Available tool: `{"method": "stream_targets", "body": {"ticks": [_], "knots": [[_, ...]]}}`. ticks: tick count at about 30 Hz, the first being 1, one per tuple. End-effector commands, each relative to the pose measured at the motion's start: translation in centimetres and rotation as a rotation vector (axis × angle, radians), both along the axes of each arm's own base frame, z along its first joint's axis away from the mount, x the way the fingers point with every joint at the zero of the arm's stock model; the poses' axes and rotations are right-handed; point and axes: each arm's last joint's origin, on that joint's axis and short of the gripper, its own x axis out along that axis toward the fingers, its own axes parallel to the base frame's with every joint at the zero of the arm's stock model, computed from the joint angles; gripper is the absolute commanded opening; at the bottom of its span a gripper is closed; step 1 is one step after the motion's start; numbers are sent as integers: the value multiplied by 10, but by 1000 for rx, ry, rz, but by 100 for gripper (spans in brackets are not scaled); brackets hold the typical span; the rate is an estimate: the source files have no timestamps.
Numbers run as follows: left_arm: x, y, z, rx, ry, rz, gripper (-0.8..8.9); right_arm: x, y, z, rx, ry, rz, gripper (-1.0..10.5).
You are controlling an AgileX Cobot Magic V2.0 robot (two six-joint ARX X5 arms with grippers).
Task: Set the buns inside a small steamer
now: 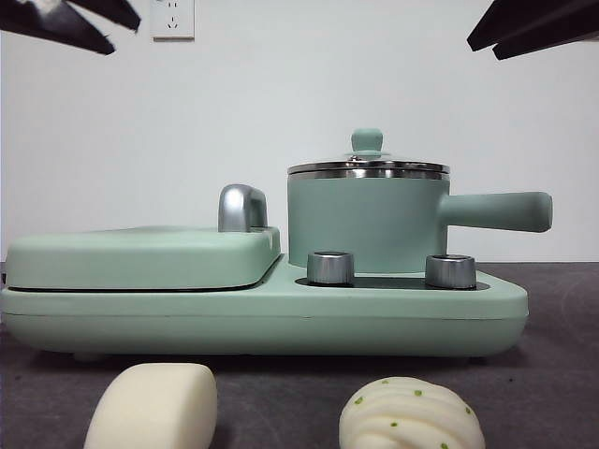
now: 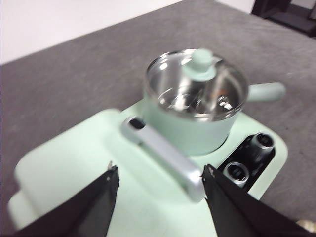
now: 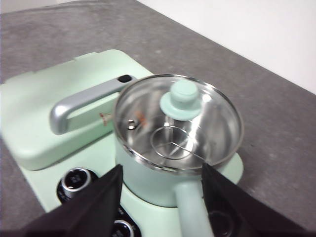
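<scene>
Front view has both arms high, at 10 and 2 o'clock. Left tool (image 2: pixel 160 175) and right tool (image 3: pixel 161 173) are part open, empty, above the lidded small steamer (image 1: pixel 367 222). Buns (image 1: pixel 154 407) sit on the tabletop (image 1: pixel 552 374) at 6 o'clock.

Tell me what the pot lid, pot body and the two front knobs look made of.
Round clear lid: likely glass with a steel rim; the interior shows through. Its mint-green knob: matte, probably plastic. Mint-green round pot body: matte coated outside, mirror-bright steel inside. Two silver control knobs: brushed metal look, possibly plated plastic.
</scene>
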Motion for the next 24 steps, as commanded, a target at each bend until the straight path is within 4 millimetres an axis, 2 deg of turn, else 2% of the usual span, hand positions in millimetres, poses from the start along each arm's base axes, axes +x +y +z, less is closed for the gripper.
{"method": "stream_targets", "body": {"ticks": [1, 6, 13, 18, 24], "knots": [[7, -11, 5, -10, -54, -48, 277, 1, 1, 6, -5, -26, -10, 255], [29, -36, 0, -68, -99, -101, 277, 1, 0, 6, 20, 0, -36, 255], [62, -77, -22, -121, -151, -173, 277, 1, 0, 6, 45, 14, -50, 255], [81, -106, -35, -97, -129, -174, 276, 1, 0, 7, 88, 49, -69, 255], [103, -141, -40, -89, -108, -222, 276, 1, 0, 7, 103, 62, -77, 255]]}}
